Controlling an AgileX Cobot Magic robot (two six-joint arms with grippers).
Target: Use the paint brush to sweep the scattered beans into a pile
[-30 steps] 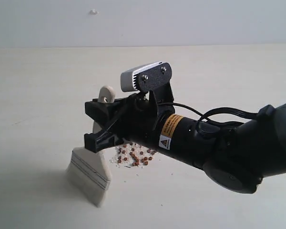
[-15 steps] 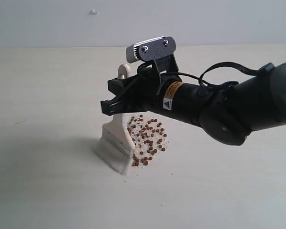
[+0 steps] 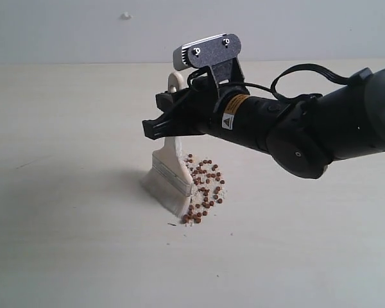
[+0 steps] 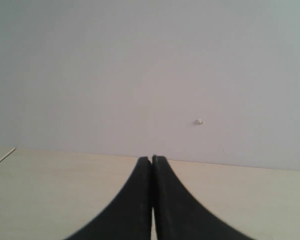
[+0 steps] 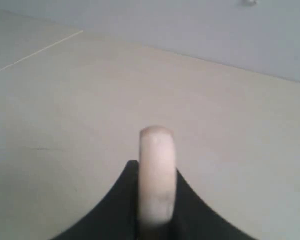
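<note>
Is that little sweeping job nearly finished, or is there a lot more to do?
Mostly done: the beans lie in one loose patch on the table, not scattered wide. In hand: the right gripper holds the paint brush, bristles down against the patch's edge. Left: a few strays at the near end probably need nudging in to tighten it.

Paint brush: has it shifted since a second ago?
Yes. The paint brush, held by the right hand, swept rightward and farther back, away from under the wall speck, into the beans.
</note>
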